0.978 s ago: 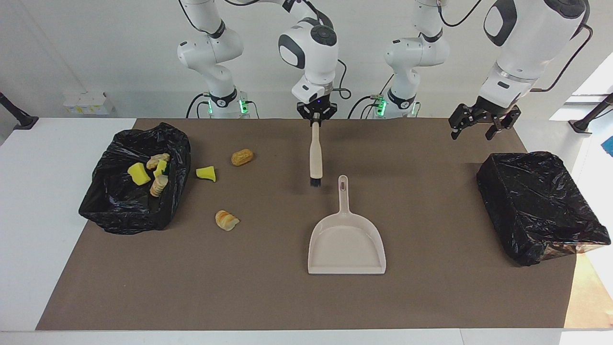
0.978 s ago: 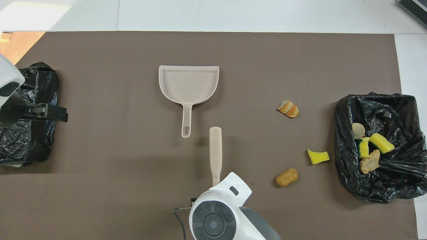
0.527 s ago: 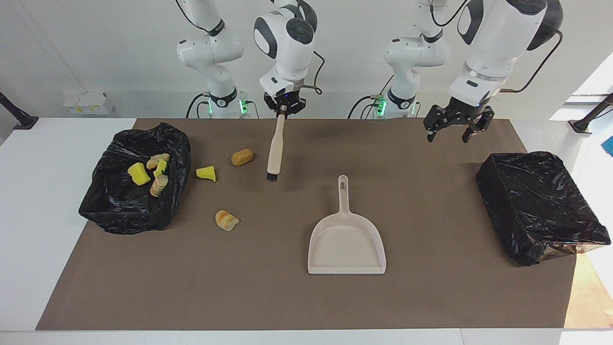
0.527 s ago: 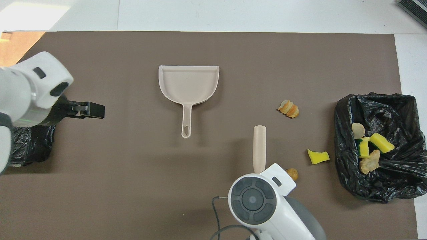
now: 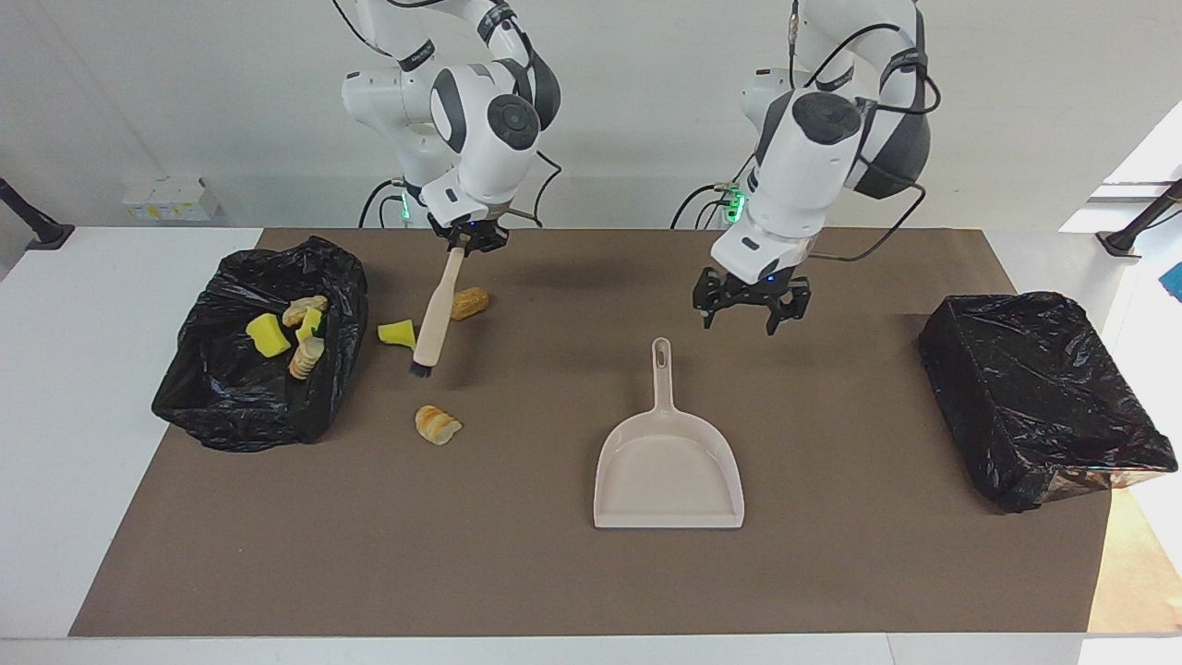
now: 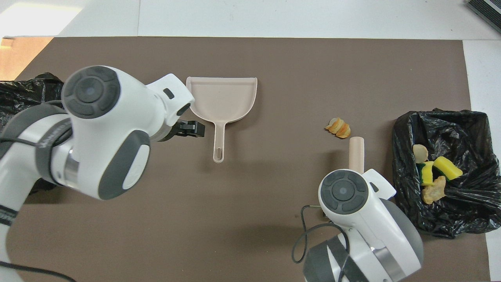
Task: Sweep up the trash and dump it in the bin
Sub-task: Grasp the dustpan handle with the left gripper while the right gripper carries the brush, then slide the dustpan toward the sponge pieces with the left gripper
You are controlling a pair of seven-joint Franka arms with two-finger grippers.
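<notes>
My right gripper (image 5: pixel 466 242) is shut on the top of the beige-handled brush (image 5: pixel 432 314), which hangs tilted with its bristles well above the mat beside a yellow sponge chunk (image 5: pixel 398 333). A lumpy brown scrap lies right by the handle, and a croissant piece (image 5: pixel 437 424) (image 6: pixel 338 127) lies farther from the robots. My left gripper (image 5: pixel 746 319) (image 6: pixel 193 128) hovers open and empty beside the handle of the beige dustpan (image 5: pixel 667 471) (image 6: pixel 221 98). In the overhead view only the brush handle's end (image 6: pixel 356 154) shows past the right arm.
A black-bagged bin (image 5: pixel 231 416) (image 6: pixel 462 219) at the right arm's end holds several scraps (image 5: pixel 268 334) (image 6: pixel 446 166). A second black-bagged bin (image 5: pixel 1043 397) (image 6: pixel 23 84) stands at the left arm's end. A brown mat (image 5: pixel 831 573) covers the table.
The right gripper carried the brush from the mat's middle toward the right arm's end, next to the loose scraps. The left gripper swung from over its bin down to beside the dustpan's handle.
</notes>
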